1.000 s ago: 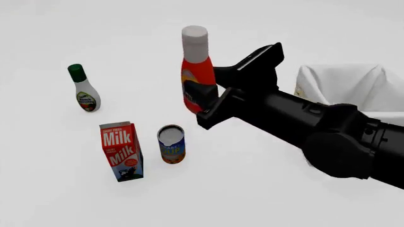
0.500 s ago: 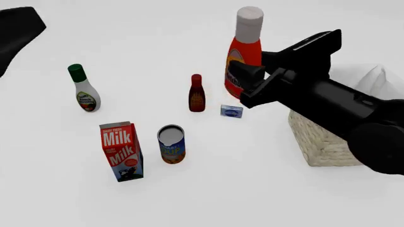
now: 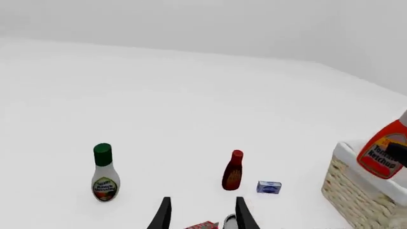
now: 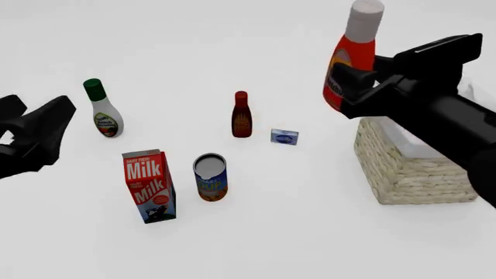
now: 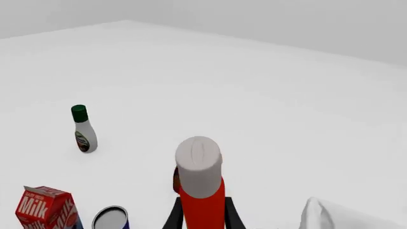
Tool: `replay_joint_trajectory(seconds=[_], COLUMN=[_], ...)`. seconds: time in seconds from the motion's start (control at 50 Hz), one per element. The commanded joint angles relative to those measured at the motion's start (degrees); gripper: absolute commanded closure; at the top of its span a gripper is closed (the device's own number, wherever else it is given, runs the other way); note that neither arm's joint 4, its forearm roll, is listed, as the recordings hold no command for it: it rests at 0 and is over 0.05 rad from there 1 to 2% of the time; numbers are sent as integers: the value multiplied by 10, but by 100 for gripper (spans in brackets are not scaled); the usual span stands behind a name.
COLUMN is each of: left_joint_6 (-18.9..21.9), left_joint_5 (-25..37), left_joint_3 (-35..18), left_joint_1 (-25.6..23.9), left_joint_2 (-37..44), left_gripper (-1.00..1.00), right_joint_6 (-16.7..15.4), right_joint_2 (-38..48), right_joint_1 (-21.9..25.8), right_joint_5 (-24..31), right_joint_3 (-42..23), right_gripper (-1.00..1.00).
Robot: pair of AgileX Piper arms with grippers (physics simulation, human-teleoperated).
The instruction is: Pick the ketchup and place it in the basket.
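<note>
Red-orange plastic catches the eye first: the ketchup is up in the air, well clear of the worktop, clamped between the fingers of the right gripper. It stands roughly upright, white cap on top, and hangs just at the near-left corner of the basket, not yet over the middle of its opening. From the left wrist camera the bottle shows against the basket's white cloth rim, above it and not inside.

So I'd judge the pick is done and the carry is most of the way through. What's left is to bring the bottle further right over the lining, lower it in, and let go.

The left gripper sits at the left edge, high over the worktop, its 2 fingers spread apart and holding nothing.

The rest stands untouched on the worktop: a white bottle with a green cap at far left, a slim dark red bottle in the middle, a small blue box just to its right, and nearer, a milk carton beside a can.
</note>
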Motion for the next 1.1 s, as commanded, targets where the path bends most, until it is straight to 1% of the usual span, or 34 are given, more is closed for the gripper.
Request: replay_joint_trajectory(seconds=[0.02, 0.04, 0.08, 0.1, 0.12, 0.14, 0.16, 0.18, 0.2, 0.24, 0.26, 0.28, 0.32, 0.34, 0.36, 0.42, 0.44, 0.5, 0.54, 0.58, 0.6, 0.62, 0.68, 0.7, 0.72, 0.76, 0.82, 1.0, 1.1], left_joint_6=[83, 75, 113, 113, 134, 121, 125, 125, 132, 135, 145, 140, 156, 153, 174, 166, 173, 176, 178, 179, 179, 180, 181, 182, 182, 183, 183, 182, 182], left_joint_5=[-100, -111, -136, -142, -157, -162, -175, -175, -192, -197, -206, -211, -232, -233, -245, -256, -262, -275, -290, -299, -300, -304, -305, -306, -307, -310, -312, -313, -327], left_joint_3=[112, 124, 150, 157, 172, 180, 192, 192, 210, 214, 225, 229, 243, 245, 258, 261, 265, 273, 282, 285, 285, 287, 288, 288, 288, 291, 291, 296, 300], left_joint_1=[41, 38, 48, 45, 52, 49, 51, 51, 54, 55, 62, 61, 74, 73, 79, 84, 90, 88, 87, 89, 89, 89, 87, 86, 84, 83, 82, 82, 82], left_joint_2=[-17, -13, -23, -21, -25, -23, -23, -23, -25, -24, -36, -30, -31, -31, -41, -29, -28, -23, -14, -9, -9, -6, -6, -6, -6, -5, -3, -5, 8], left_gripper=[-100, -100, -100, -100, -100, -100, -100, -100, -100, -100, -100, -100, -100, -100, -100, -100, -100, -100, -100, -100, -100, -100, -100, -100, -100, -100, -100, -100, -100], right_joint_6=[5, 4, 4, 4, 3, 3, 2, 2, 3, 1, 1, 3, 2, 1, 0, 0, 2, 4, 6, 2, 2, -3, 0, -5, 1, -2, 5, 7, 10], right_joint_2=[-12, -16, -18, -19, -19, -19, -19, -19, -20, -20, -21, -21, -21, -20, -18, -18, -17, -13, -7, -5, -5, -3, -1, 1, 3, 6, 9, 19, 27], right_joint_1=[-54, -59, -68, -72, -78, -82, -88, -88, -99, -102, -112, -117, -127, -131, -140, -148, -155, -169, -188, -197, -197, -212, -225, -229, -233, -248, -260, -284, -297], right_joint_5=[-3, -1, -2, -1, -1, -1, -1, -1, -1, -1, -3, -2, -4, -5, -9, -12, -14, -21, -29, -36, -36, -45, -53, -56, -59, -65, -71, -88, -97], right_joint_3=[-2, -3, -4, -5, -6, -6, -7, -7, -7, -8, -8, -10, -10, -10, -10, -9, -9, -7, -6, -3, -3, 0, 4, 5, 7, 8, 9, 14, 15], right_gripper=[100, 100, 100, 100, 100, 100, 100, 100, 100, 100, 100, 100, 100, 100, 100, 100, 100, 100, 100, 100, 100, 100, 100, 100, 100, 100, 100, 100, 100])
